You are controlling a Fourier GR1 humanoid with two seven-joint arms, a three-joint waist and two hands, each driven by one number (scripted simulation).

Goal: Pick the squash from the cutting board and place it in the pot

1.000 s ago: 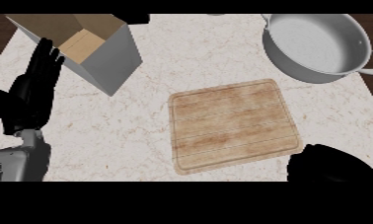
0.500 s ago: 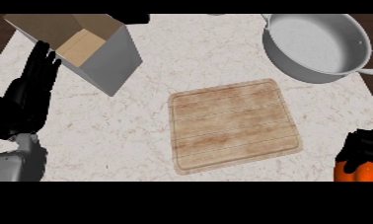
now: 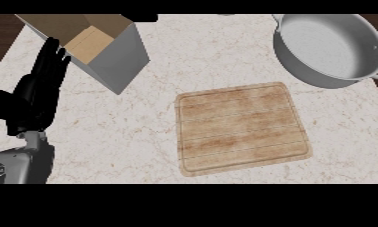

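Observation:
The wooden cutting board [image 3: 242, 127] lies bare at the counter's centre right, with no squash on it. The grey pot [image 3: 328, 48] stands at the back right, its inside showing nothing. No squash shows anywhere in the head view. My left hand [image 3: 38, 91] rests at the left edge, fingers straight and pointing up, beside the open box. My right hand is out of view.
An open cardboard box [image 3: 100, 48] with grey sides stands at the back left, close to my left hand. The marble counter [image 3: 207, 51] stretches between box, board and pot.
My right hand, at the lower right edge with something orange in it half a second ago, has left the view. The left hand has stayed still.

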